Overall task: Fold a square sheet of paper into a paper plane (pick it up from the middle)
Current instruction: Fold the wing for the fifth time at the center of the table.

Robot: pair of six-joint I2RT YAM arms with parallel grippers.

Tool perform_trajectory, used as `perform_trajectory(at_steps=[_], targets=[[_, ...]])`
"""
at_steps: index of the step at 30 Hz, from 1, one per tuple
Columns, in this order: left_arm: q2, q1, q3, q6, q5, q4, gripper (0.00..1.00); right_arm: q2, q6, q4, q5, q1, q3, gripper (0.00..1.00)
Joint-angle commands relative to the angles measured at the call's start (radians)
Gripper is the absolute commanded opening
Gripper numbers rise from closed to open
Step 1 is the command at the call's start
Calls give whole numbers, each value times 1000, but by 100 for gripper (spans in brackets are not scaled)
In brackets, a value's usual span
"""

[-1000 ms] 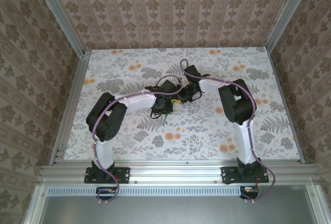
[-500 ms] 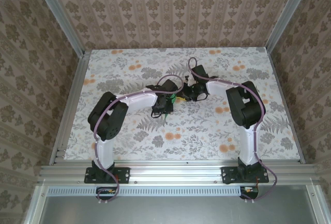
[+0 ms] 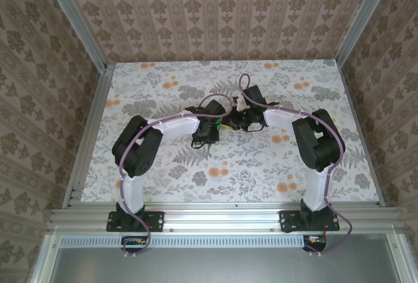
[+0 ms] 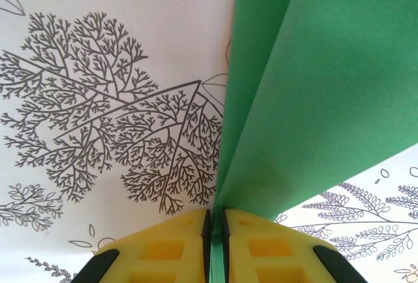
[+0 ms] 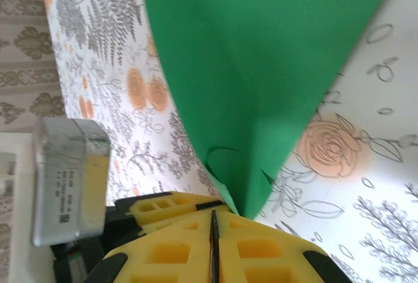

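Pinching folded paper (image 4: 313,87) in left gripper (image 4: 214,216), with jaws just tightened shut on it, seemingly ready for creasing.

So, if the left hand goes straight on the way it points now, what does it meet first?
The green paper pinched in the left hand lies right in that line; behind it, probably the flowered table, though depth is unclear.

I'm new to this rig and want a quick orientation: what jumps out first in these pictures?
The bright-green folded sheet of paper dominates both wrist views, creased and pinched in the left gripper. From above, the white left arm and right arm meet over the middle of the floral-patterned table.
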Motion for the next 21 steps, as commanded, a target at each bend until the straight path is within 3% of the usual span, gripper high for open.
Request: perform_trajectory(at_steps=[1, 12, 21], targets=[[71, -11, -25, 21, 29, -77, 16, 19, 46, 66, -45, 15, 6, 10], [72, -11, -24, 15, 35, -72, 15, 115, 66, 73, -47, 42, 68, 9], [65, -11, -23, 15, 33, -72, 15, 147, 8, -55, 105, 43, 91, 10]])
